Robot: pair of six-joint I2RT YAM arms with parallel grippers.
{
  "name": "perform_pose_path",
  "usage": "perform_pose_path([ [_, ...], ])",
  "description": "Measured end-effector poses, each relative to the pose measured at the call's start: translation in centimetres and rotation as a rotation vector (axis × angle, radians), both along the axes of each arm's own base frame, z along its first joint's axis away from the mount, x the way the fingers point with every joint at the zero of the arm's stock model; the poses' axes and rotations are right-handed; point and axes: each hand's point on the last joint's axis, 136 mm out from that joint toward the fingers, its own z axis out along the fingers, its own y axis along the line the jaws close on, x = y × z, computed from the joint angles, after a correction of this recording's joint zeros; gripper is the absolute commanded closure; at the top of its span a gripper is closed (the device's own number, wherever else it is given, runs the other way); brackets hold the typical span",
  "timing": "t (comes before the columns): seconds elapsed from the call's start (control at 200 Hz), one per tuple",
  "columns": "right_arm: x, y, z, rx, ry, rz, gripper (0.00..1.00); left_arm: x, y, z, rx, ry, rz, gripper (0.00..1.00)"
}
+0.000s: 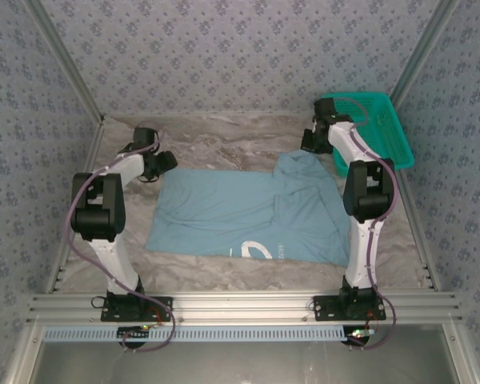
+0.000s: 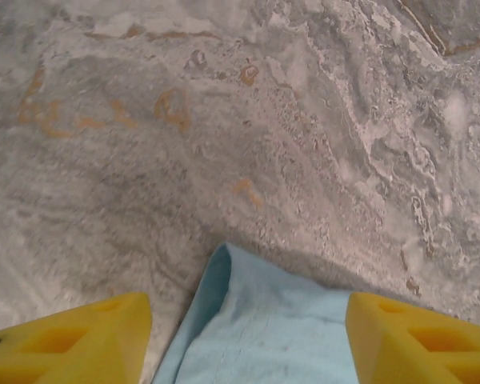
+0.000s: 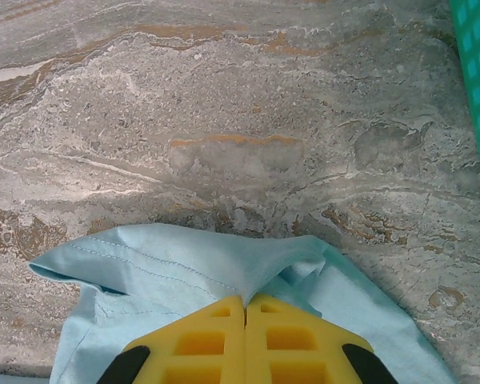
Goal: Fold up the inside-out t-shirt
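A: Item one, far left?
B: Left hand (image 1: pixel 162 164). Yellow fingers (image 2: pixel 72 340) spread wide, clamped on nothing. It hovers at the far left corner of the inside-out t-shirt (image 1: pixel 240 212), and that corner lies in the gap between them. Judged purpose: placed to take the corner for a fold.

A: Item two, the garment?
B: Light blue, lying on the middle of the marbled counter (image 1: pixel 216 138) and reaching from the left arm (image 1: pixel 104 208) to the right arm (image 1: pixel 366 192). A white print (image 1: pixel 256 251) shows near the front edge. The left portion is smooth. The right portion is doubled over and rises to a peak at the far side.

A: Why the peak?
B: Item three, right hand (image 3: pixel 246 316). Its fingers are pressed together on a ridge of fabric, with a stitched hem just beyond the tips. The cloth is pinched and drawn up off the counter. Judged: it holds one far corner while the left hand readies for the other, so both can carry the far edge together.

A: Item four, surroundings?
B: Teal mesh basket (image 1: pixel 380 128) in the far right corner of the counter, just beside the right hand and apart from the shirt. Patterned walls (image 1: pixel 224 56) on three sides.

A: Obstructions?
B: Nothing lies on the cloth. The basket is the one hazard if the right hand swings outward. The right arm stands at the shirt's right edge.
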Motion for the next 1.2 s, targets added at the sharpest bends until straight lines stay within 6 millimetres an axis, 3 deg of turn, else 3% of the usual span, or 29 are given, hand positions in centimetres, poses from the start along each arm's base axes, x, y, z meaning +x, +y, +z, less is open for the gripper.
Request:
perform_pose_path([
  [0.25, 0.0, 0.0, 0.0, 0.001, 0.0, 0.0, 1.0, 1.3, -0.1, -2.0, 0.022, 0.052, -0.032, 0.61],
  [0.39, 0.0, -0.1, 0.0, 0.0, 0.0, -0.001, 1.0, 1.6, -0.3, -2.6, 0.019, 0.064, -0.049, 0.77],
  [0.535, 0.0, -0.1, 0.0, 0.0, 0.0, -0.001, 1.0, 1.6, -0.5, -2.7, 0.012, 0.068, -0.058, 0.87],
  [0.724, 0.0, -0.1, 0.0, -0.001, 0.002, 0.0, 1.0, 1.8, -0.5, -2.4, 0.017, 0.069, -0.067, 0.94],
  [0.904, -0.1, -0.3, 0.5, -0.006, 0.002, 0.006, 1.0, 3.3, -0.6, -1.0, 0.02, 0.03, -0.073, 0.97],
  [1.199, -0.5, -1.5, 5.1, -0.005, -0.056, 0.0, 1.0, 3.7, -0.6, -0.2, 0.028, 0.019, -0.086, 1.0],
])
